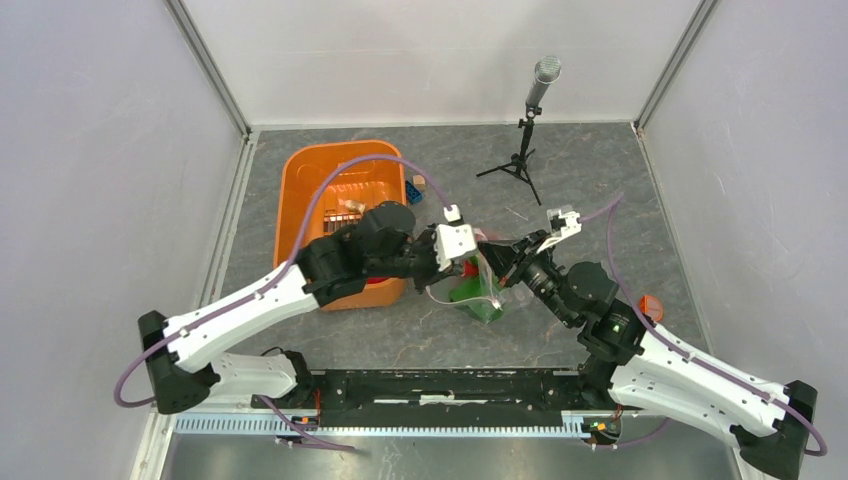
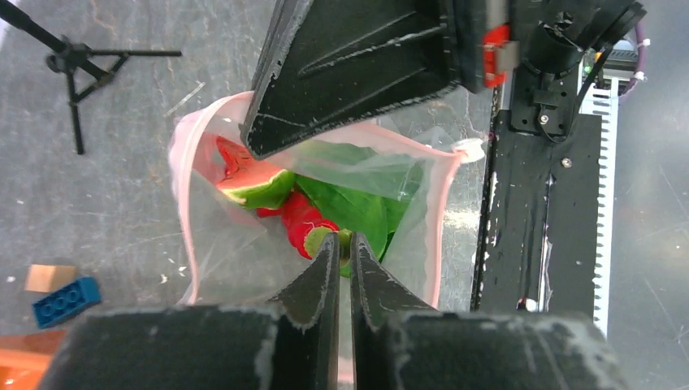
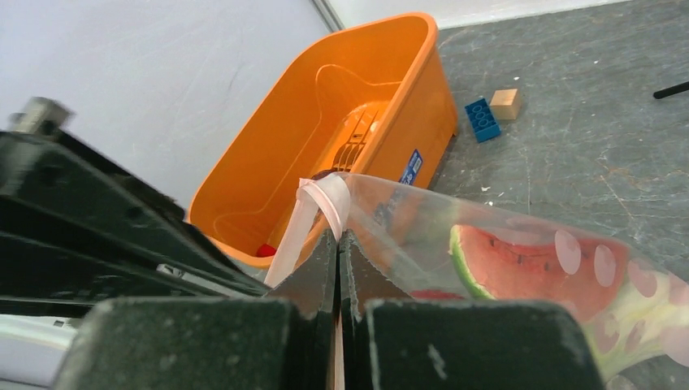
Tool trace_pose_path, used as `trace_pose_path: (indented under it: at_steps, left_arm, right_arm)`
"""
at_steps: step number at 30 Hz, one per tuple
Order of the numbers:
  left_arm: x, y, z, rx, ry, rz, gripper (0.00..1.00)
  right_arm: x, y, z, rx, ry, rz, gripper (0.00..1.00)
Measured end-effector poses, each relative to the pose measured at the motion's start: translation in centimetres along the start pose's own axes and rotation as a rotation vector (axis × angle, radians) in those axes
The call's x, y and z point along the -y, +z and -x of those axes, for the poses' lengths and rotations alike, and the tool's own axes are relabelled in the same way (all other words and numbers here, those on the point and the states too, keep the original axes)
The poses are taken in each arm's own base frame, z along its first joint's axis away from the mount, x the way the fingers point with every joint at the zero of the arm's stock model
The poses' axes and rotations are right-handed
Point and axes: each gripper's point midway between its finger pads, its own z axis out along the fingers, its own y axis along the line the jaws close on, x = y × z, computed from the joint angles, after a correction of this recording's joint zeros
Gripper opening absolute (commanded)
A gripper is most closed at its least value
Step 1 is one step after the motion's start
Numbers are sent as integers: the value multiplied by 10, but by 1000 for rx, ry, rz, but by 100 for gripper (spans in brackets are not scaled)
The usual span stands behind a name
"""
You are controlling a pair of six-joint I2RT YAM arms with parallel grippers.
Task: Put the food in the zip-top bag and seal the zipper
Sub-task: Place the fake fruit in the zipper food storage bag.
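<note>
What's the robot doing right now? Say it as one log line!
left gripper: shut on red pepper's stem in zip-top bag's mouth | right gripper: shut on zipper | in bag: watermelon slice, greens | mouth: open

From above, my left arm [image 1: 250, 305] hides the near wall of the orange tub [image 1: 300, 190] (centre-left); the right wrist view's right edge crops the zip-top bag [image 3: 422, 215].

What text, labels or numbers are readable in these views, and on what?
Nothing legible in any view.
Blue sticker on the orange tub's outer wall: too small and blurred to read.
</note>
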Motion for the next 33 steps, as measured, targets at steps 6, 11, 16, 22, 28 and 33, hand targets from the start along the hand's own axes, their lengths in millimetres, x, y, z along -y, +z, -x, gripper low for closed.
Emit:
trace_pose_path:
  at_steps: [6,11,16,22,28,33]
  left_arm:
    - [1,31,-38,-81,-68,4,2]
    - [7,36,-72,-155,-89,4,3]
    - [10,42,-82,-179,-99,-15,23]
    - [33,46,-82,-165,-133,-137,51]
    - [27,37,-70,-150,-125,-109,66]
    - [14,13,-34,-62,-98,-33,68]
  right_arm:
    - [-2,-1,-1,-8,-6,16,0]
    - [-4,-2,2,2,-6,22,0]
    - [-4,-2,1,-4,-7,27,0]
    - [-4,-2,1,-2,-6,25,0]
    - [3,-4,5,14,-9,-10,0]
    - [14,-7,5,30,-18,-56,0]
